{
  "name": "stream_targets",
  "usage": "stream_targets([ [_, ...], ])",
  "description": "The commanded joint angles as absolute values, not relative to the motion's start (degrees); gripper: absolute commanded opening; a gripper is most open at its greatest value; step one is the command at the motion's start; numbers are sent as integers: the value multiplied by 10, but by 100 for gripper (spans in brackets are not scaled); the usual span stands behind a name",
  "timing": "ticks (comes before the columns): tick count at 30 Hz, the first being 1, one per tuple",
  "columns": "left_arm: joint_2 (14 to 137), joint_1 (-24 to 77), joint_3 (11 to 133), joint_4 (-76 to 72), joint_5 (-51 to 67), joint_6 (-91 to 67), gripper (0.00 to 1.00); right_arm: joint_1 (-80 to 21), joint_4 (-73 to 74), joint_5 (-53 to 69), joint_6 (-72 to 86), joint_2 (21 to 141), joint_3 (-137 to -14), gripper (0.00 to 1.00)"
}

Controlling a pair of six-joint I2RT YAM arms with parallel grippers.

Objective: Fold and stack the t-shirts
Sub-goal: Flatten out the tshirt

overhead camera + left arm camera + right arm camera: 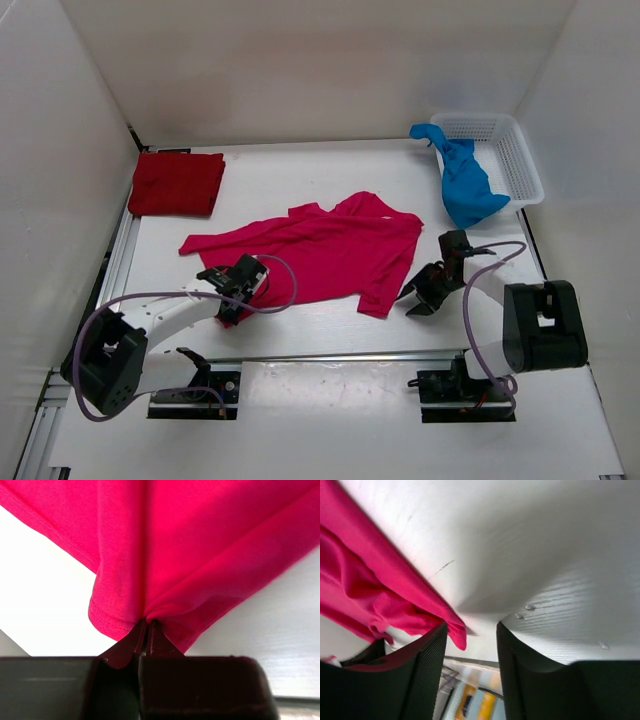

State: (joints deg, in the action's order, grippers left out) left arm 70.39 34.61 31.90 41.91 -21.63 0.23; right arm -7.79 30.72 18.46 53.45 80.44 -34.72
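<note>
A bright pink t-shirt (320,250) lies spread across the middle of the table. My left gripper (235,298) sits at its near left hem, shut on a pinch of the pink fabric (150,570), with the fingertips (146,625) pressed together. My right gripper (418,300) hovers low just right of the shirt's near right corner, open. That pink corner (456,630) lies beside its left finger (427,652), ungripped. A dark red t-shirt (176,183) lies folded at the far left. A blue t-shirt (466,182) hangs crumpled over the basket's side.
A white mesh basket (505,150) stands at the far right corner by the wall. White walls close in the table on three sides. A metal rail (330,355) runs across in front of the arm bases.
</note>
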Motion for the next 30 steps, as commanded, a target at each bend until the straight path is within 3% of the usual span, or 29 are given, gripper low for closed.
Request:
stream_targets([
  [1,699,351,350,446,-186,0,10,-82,355,139,425,851,-359,53],
  [5,699,363,350,446,-185,0,10,-114,381,152,394,864,-405,55],
  [11,699,363,350,452,-185,0,10,-152,340,156,518,877,-377,61],
  [14,694,363,350,457,-180,0,10,-128,281,196,581,899,-321,54],
  [18,682,363,350,463,-180,0,10,-121,189,255,671,913,-267,35],
  [22,677,358,350,463,-180,0,10,-121,155,263,713,927,-261,0],
  [27,685,312,373,447,-154,0,10,-76,180,229,676,921,-320,0],
  [29,709,288,430,405,-160,0,10,-47,209,229,648,948,-428,0],
  [30,758,255,522,396,-165,0,10,-38,228,234,631,975,-554,0],
])
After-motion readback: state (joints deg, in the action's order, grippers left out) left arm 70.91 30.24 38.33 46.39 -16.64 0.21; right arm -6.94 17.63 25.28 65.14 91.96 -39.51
